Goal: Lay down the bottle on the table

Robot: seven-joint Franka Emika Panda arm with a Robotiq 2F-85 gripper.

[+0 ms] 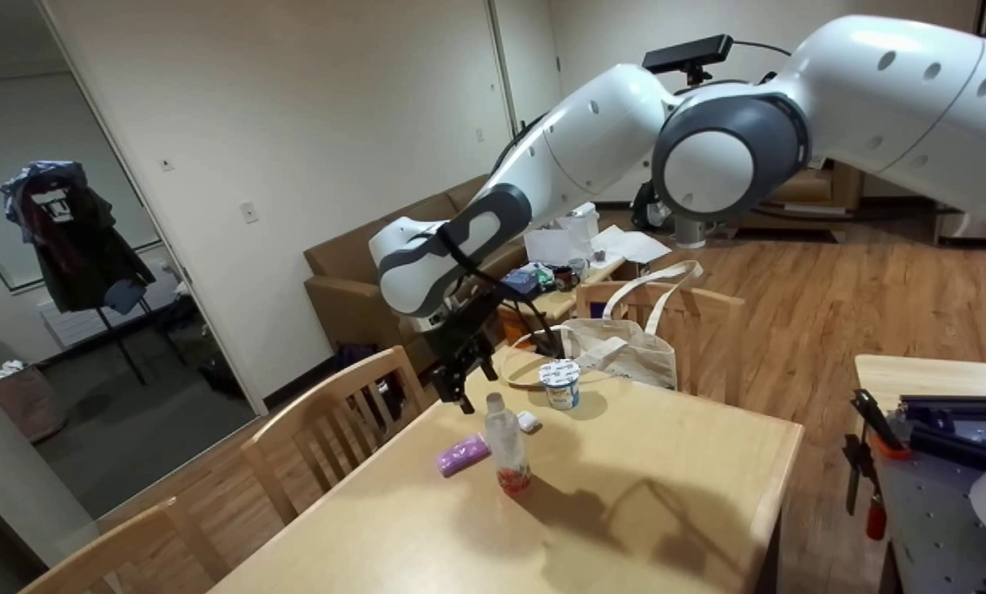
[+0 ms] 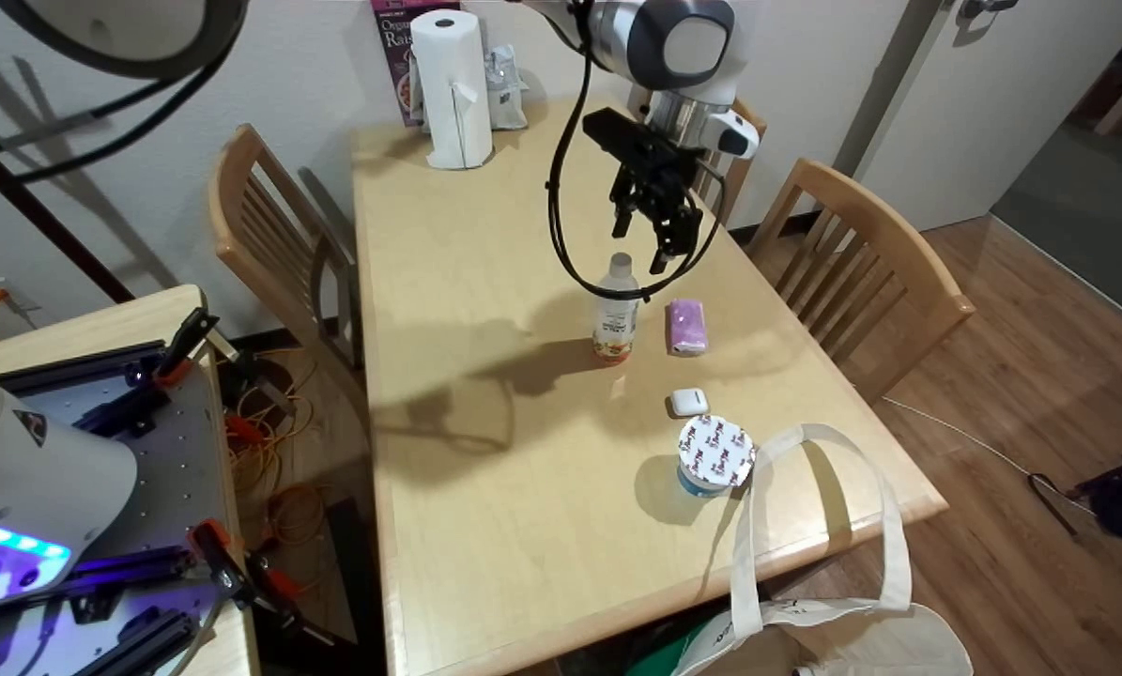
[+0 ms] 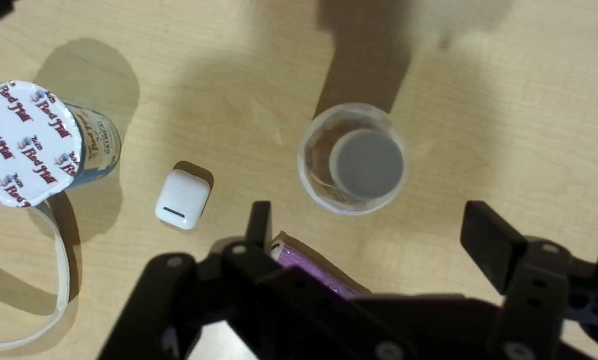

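The table (image 2: 542, 526) fills the middle of the frame in an exterior view, bearing the small things. The arm (image 1: 583, 148) reaches in from the upper right in an exterior view. A tote bag (image 1: 633, 355) stands at the table's far end, upper centre. A cable loop (image 2: 628, 295) hangs from the arm; how near it comes to anything below I cannot tell, but a sideways sweep might snag.

The gripper (image 3: 371, 230) is empty, its fingers (image 3: 494, 245) spread wide. The bottle (image 1: 507, 445), lower centre in an exterior view, stands upright on the table, not yet laid down. In the wrist view it sits just above the line between the fingertips, so closing here would likely miss, and an off-centre approach could topple it. A weak hold might let it pivot while tilting; an early release could set it rolling.

The cup (image 2: 715, 455), lower right in an exterior view, is at risk only from such a roll. The purple packet (image 2: 688, 327) lies near the bottle; pressing too low could pin it, and a bottle lowered onto it would sit crooked. The white case (image 2: 688, 402), smallest, could prop it likewise.
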